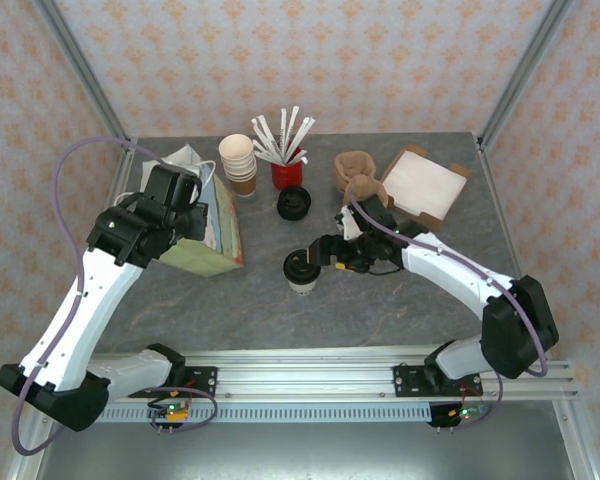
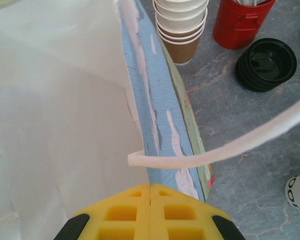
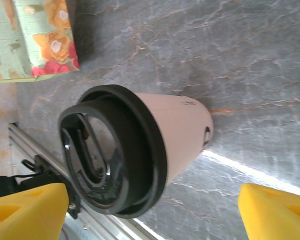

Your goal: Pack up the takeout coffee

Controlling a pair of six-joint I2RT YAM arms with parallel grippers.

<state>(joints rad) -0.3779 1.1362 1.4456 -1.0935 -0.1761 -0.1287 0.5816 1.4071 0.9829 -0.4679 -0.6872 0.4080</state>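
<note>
The takeout coffee, a small cream cup with a black lid, stands upright on the grey table near the middle. My right gripper hovers just right of it and slightly above. Its yellow fingers are open, wide on either side of the cup and not touching it. The paper bag, with a blue and floral side, stands at the left with its white inside facing up. My left gripper is shut on the bag's rim, and a white handle strip crosses above it.
At the back stand a stack of lidless cream cups, a red holder of stirrers and a pile of loose black lids. Brown sleeves and a cardboard tray sit back right. The metal rail runs along the near edge.
</note>
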